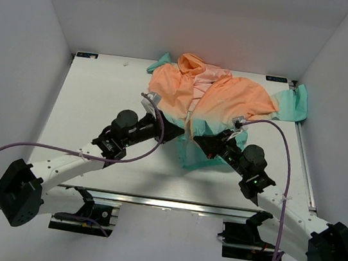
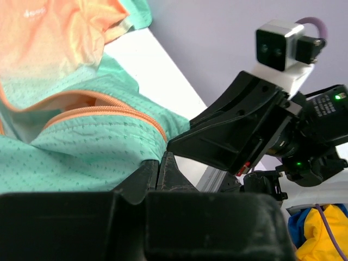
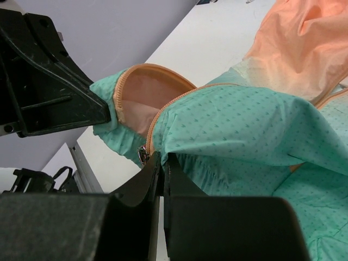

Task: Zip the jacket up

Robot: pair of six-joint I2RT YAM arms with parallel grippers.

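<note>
The jacket [image 1: 220, 98] lies on the table, peach-orange hood at the back and teal hem towards me. Its front is parted, and the orange zipper [image 2: 109, 111] edges gape near the hem. My left gripper [image 1: 175, 132] is shut on the teal hem on one side of the opening [image 2: 159, 162]. My right gripper [image 1: 200, 139] is shut on the hem of the other side [image 3: 162, 160], right beside the metal zipper slider [image 3: 143, 155]. The two grippers sit close together, nearly tip to tip. Pink lining [image 3: 144, 95] shows inside the gap.
The white table [image 1: 101, 94] is enclosed by grey walls on three sides. A metal rail [image 1: 170, 203] runs along the near edge and another along the right edge [image 1: 305, 168]. One teal sleeve end [image 1: 298, 102] reaches the right edge. Blue and yellow cloth [image 2: 318, 234] lies beyond the table.
</note>
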